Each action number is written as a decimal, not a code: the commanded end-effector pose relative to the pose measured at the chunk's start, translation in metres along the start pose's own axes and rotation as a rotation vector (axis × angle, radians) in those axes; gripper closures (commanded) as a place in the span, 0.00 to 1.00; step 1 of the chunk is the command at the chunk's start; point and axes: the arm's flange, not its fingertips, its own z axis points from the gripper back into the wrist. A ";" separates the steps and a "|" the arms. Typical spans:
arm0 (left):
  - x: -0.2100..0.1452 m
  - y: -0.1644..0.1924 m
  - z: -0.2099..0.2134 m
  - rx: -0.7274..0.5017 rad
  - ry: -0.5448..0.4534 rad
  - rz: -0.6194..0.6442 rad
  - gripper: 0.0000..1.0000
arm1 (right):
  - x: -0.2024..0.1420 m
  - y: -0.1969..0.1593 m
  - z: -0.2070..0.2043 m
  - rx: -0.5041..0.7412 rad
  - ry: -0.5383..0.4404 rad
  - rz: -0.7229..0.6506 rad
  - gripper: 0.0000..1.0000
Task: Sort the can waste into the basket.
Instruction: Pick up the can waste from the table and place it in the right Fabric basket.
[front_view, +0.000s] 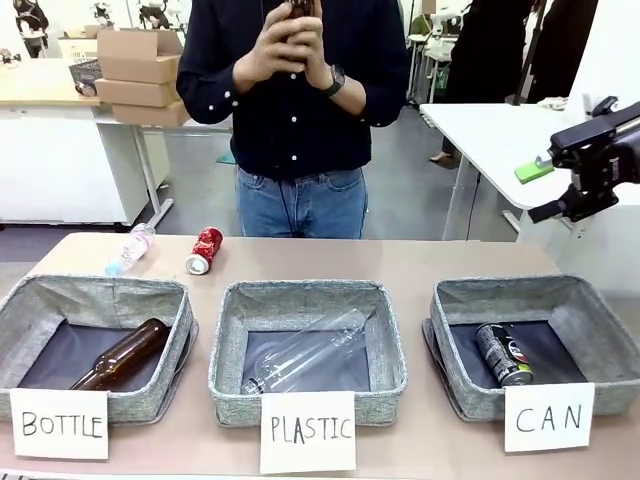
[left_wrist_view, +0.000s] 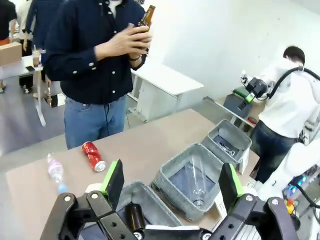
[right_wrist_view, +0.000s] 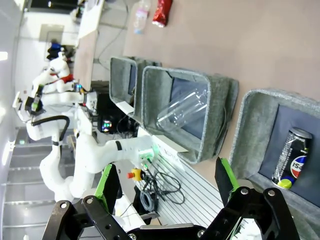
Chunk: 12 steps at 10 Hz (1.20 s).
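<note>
Two cans counted: black can (front_view: 503, 354), red can (front_view: 204, 250); three bins.
The black can is lodged in the CAN basket (front_view: 590, 320), right of the PLASTIC bin (front_view: 392, 350) and BOTTLE bin (front_view: 25, 315); the red can is seen on the tan tabletop (front_view: 400, 262) beside a small clear bottle (front_view: 130, 248); left pincer (left_wrist_view: 171, 182) and right pincer (right_wrist_view: 165, 182) are spread open, empty.
</note>
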 end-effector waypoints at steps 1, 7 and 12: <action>-0.066 -0.008 -0.053 0.155 0.091 0.132 0.00 | 0.000 0.002 0.002 -0.011 0.013 -0.013 0.00; 0.000 0.000 0.000 0.000 0.000 0.000 0.00 | 0.000 0.002 0.002 -0.011 0.013 -0.013 0.00; 0.000 0.000 0.000 0.000 0.000 0.000 0.00 | 0.000 0.002 0.002 -0.011 0.013 -0.013 0.00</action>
